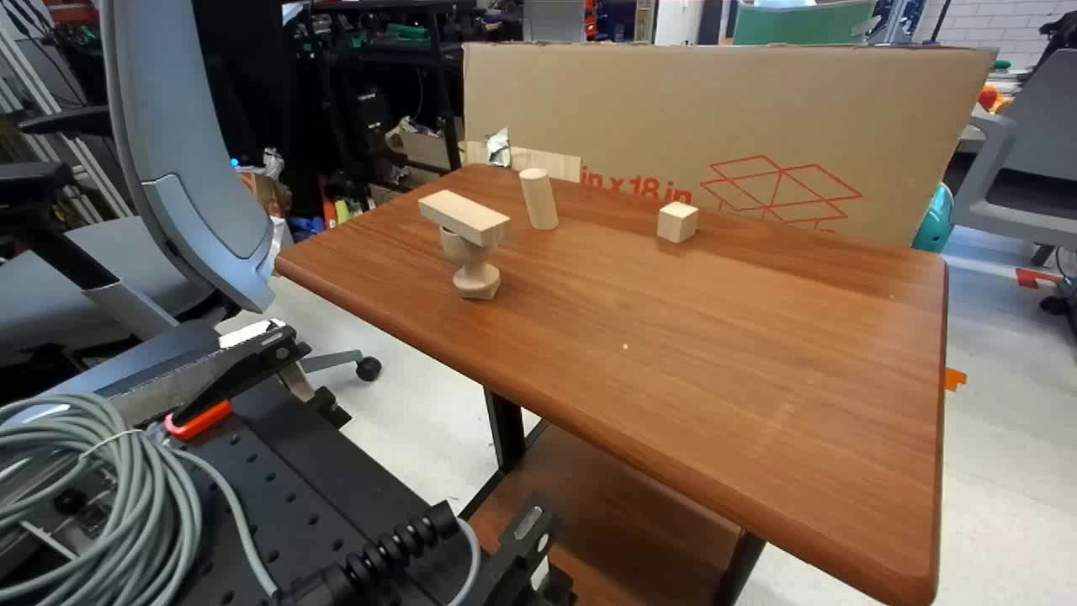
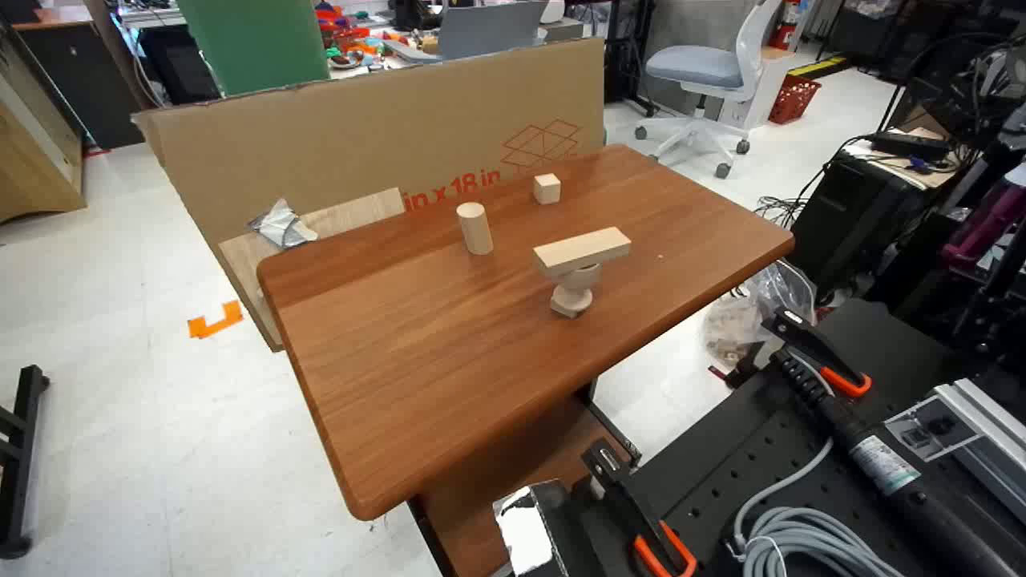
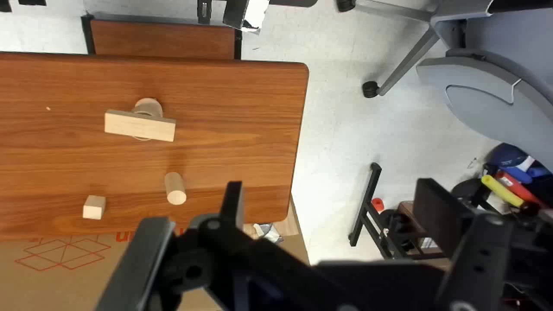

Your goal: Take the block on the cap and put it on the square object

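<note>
The block is a flat pale wooden slab lying across the top of the cap in both exterior views. The cap is a round, narrow-waisted pale wooden piece standing on the table; the slab partly hides it in the wrist view. The square object, a small pale cube, sits apart near the cardboard side. In the wrist view, the slab and cube lie left of my gripper. The gripper is open and empty, with its fingers wide apart, and is out of both exterior views.
An upright wooden cylinder stands between the slab and the cardboard sheet, also in the wrist view. The cardboard rises along the far edge of the brown table. A grey chair stands beside the table.
</note>
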Controlling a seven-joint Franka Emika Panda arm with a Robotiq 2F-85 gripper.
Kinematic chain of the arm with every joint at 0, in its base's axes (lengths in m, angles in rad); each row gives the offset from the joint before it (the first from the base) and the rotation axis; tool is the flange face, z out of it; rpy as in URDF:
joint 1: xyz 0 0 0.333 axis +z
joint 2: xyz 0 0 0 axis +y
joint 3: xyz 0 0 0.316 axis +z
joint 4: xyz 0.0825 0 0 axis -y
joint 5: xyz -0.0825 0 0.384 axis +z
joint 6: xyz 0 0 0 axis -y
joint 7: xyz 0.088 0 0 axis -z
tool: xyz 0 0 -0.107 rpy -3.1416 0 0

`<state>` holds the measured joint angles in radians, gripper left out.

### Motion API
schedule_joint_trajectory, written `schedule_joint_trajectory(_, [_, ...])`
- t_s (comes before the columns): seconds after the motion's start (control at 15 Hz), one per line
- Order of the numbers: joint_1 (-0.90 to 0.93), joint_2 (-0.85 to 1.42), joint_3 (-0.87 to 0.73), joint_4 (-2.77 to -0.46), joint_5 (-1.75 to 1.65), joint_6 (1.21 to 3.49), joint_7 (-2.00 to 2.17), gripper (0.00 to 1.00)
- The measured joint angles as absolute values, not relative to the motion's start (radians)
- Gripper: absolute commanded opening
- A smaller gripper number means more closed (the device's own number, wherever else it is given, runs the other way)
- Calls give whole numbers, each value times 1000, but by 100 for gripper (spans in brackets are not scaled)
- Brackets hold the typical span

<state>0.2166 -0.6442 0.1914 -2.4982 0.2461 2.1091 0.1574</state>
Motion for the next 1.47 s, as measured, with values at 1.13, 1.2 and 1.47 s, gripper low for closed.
schedule_joint_trajectory(1.13, [206, -602, 119, -2518, 206, 2107, -4, 100])
schedule_joint_trajectory(1.2, [206, -591, 96, -2524, 186, 2107, -61, 100])
schedule_joint_trajectory(1.47, [185, -514, 8, -2543, 59, 2110, -307, 100])
